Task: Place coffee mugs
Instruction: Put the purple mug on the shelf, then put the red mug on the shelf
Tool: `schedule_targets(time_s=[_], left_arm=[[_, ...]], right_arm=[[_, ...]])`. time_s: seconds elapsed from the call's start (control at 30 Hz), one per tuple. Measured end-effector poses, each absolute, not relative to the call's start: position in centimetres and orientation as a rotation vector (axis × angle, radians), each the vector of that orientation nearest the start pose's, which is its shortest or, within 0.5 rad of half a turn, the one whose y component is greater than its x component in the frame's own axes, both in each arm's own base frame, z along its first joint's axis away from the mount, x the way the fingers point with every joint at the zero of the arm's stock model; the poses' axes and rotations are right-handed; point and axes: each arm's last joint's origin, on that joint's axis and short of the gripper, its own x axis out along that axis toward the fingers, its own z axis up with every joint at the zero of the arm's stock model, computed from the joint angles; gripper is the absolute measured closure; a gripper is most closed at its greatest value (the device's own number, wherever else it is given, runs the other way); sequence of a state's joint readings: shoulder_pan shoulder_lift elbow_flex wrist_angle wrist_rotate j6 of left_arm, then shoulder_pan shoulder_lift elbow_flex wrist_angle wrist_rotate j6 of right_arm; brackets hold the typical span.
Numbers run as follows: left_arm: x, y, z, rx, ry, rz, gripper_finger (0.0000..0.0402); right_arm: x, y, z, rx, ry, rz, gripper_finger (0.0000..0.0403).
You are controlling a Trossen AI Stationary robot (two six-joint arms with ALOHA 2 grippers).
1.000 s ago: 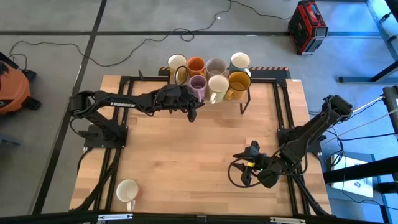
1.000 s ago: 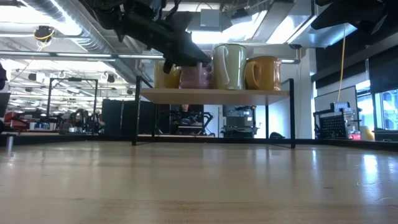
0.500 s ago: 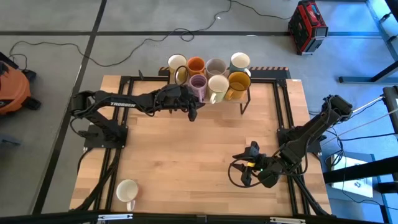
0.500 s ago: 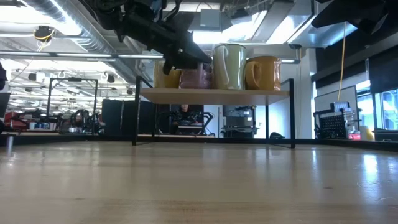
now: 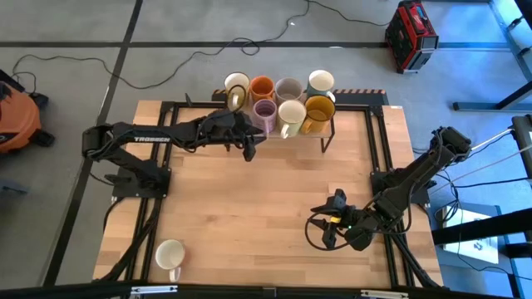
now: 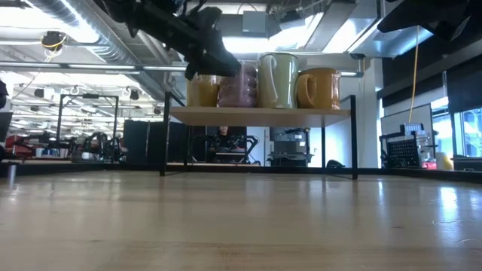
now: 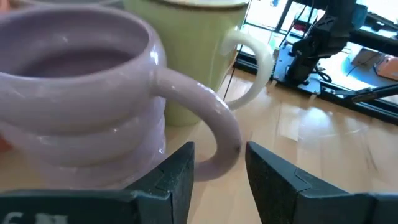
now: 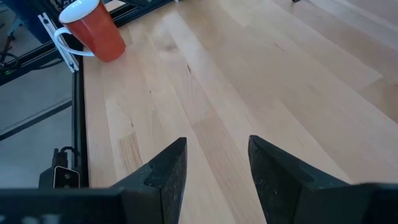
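Observation:
Seven mugs stand in two rows on a raised shelf [image 6: 260,114] at the table's far edge. In the front row are the lilac mug [image 5: 264,110], a cream mug [image 5: 291,113] and the amber mug [image 5: 318,111]. My left gripper [image 5: 248,149] is open, just near and left of the lilac mug. In the left wrist view the lilac mug's handle [image 7: 211,118] points at the gap of the left gripper [image 7: 221,177] without touching. One more mug [image 5: 169,253] stands at the table's near left corner. My right gripper [image 5: 328,228] is open, well above the table's right side.
The back row holds a cream mug [image 5: 237,83], an orange one [image 5: 263,86], a grey-beige one [image 5: 288,88] and a mint-blue one [image 5: 321,81]. In the right wrist view the lone mug [image 8: 93,31] shows orange-red outside, with a white handle. Bare wood [image 5: 249,208] lies between the arms.
My left gripper has drawn back from the lilac mug, toward the table's left and a little toward its near edge. The low view now shows most of the lilac mug on the shelf. The mugs and the right arm have stayed put.

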State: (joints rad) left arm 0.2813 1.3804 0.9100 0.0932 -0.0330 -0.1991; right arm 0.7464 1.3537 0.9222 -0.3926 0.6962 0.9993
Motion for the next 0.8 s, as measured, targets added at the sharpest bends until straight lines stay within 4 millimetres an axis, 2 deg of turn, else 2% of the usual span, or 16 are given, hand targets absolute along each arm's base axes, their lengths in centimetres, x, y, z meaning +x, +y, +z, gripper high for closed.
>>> schedule_targets(time_s=[0.23, 0.37, 0.53, 0.8], left_arm=[[27.7, 8.1, 28.8, -0.239, 0.317, 0.344, 0.0264], [26.7, 6.9, 29.7, -0.250, 0.328, 0.281, 0.0264], [26.0, 4.0, 30.4, -0.293, 0.361, 0.107, 0.0264], [25.4, -2.3, 30.6, -0.342, 0.430, -0.110, 0.0264]], right_arm=[[21.2, 17.1, 24.7, 0.424, 0.562, -0.254, 0.0243], [21.2, 17.1, 24.7, 0.425, 0.562, -0.253, 0.0243], [21.2, 17.1, 24.7, 0.424, 0.563, -0.253, 0.0243], [21.2, 17.1, 24.7, 0.395, 0.571, -0.243, 0.0243]])
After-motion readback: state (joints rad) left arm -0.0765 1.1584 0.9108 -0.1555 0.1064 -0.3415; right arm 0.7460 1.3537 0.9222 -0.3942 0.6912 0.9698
